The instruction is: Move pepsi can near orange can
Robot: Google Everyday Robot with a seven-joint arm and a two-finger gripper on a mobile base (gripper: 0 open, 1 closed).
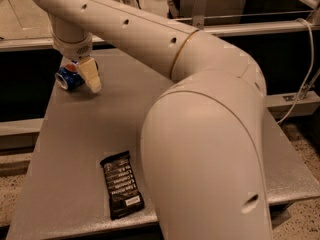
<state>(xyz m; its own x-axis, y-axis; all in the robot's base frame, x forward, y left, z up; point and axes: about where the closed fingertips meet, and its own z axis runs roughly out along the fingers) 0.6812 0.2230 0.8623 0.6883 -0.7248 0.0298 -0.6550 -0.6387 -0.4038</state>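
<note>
The pepsi can (66, 78), blue with a silver end, lies on its side at the far left of the grey table (75, 134). My gripper (86, 80) hangs from the arm right beside the can, at its right side and down at table level. The orange can is hidden behind my arm. My large cream arm (200, 124) sweeps from the lower right across the table to the far left and covers most of its right half.
A black snack bar wrapper (121, 184) lies near the table's front edge. A metal rail (280, 26) runs behind the table. A white cable (302, 79) hangs at the right. The table's left edge is close to the can.
</note>
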